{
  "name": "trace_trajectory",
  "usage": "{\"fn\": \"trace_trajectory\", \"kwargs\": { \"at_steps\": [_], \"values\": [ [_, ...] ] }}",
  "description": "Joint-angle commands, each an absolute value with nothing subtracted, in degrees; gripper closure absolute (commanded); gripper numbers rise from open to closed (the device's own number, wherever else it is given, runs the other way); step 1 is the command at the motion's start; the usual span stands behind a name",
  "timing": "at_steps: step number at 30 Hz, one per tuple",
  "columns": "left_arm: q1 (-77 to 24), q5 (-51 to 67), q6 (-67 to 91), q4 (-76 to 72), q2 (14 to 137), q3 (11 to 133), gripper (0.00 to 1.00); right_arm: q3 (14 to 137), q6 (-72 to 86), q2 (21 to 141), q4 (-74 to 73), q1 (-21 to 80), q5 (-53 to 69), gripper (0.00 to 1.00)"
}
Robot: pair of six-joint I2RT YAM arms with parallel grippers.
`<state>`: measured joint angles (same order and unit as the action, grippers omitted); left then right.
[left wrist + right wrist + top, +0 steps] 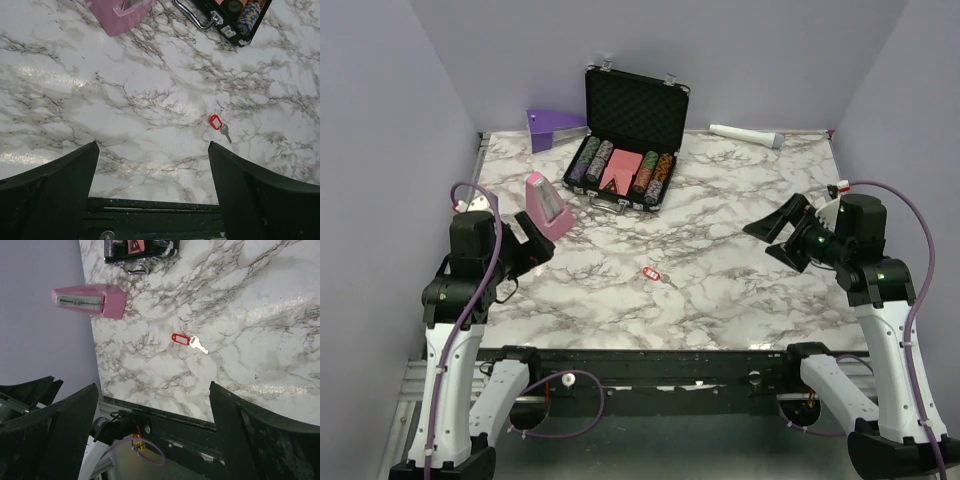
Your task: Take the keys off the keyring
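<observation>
Keyring [215, 121] lies flat on the table [740, 290], near the middle of the front half, with one key [225, 133] touching its end. It is well apart from both arms. Left gripper [528, 248] has its fingers spread wide, empty. Right gripper [779, 235] is the same: splayed, holding nothing. Pink box [546, 205] and chip case [625, 150] sit farther back

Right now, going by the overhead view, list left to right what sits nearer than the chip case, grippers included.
Pink box → red keyring → key → right gripper. The left gripper is left out: it overlaps the pink box.
</observation>
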<state>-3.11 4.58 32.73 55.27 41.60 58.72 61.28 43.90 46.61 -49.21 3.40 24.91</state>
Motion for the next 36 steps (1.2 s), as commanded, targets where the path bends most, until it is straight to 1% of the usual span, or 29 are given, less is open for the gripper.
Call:
{"fn": "trace_trajectory", "kwargs": {
  "at_steps": [1,5,9,10,12,17,22,30,36],
  "values": [
    [-3.3,3.2,31.9,62.0,44.0,64.3,0.01,62.7,43.2,46.1,-50.0,3.7,27.2,0.01],
    [-3.5,3.8,30.5,62.7,44.5,64.3,0.01,61.2,43.2,46.2,-47.6,3.8,30.9,0.0],
    [-5.9,4.7,29.2,62.5,45.0,63.7,0.01,57.9,44.7,46.5,-45.3,3.8,35.5,0.0],
    [-6.8,6.9,28.1,61.6,44.7,63.3,0.01,57.0,44.7,46.4,-44.7,3.8,36.6,0.0],
    [-8.7,13.3,27.2,58.5,43.9,61.7,0.01,56.3,44.3,46.1,-44.6,3.9,37.4,0.0],
    [-15.6,18.6,27.8,52.7,44.6,58.7,0.01,55.7,43.5,46.8,-46.8,3.8,38.1,0.0],
    [-21.5,22.7,28.7,43.1,46.8,56.3,0.01,52.9,45.4,46.1,-42.6,3.8,43.6,0.0],
    [-23.8,27.2,27.7,25.0,54.3,48.5,0.01,52.9,46.8,44.2,-39.8,3.8,42.2,0.0],
    [-23.9,32.8,24.0,22.7,68.4,52.3,0.02,52.2,47.6,43.4,-37.5,3.8,43.6,0.0]
  ]
}}
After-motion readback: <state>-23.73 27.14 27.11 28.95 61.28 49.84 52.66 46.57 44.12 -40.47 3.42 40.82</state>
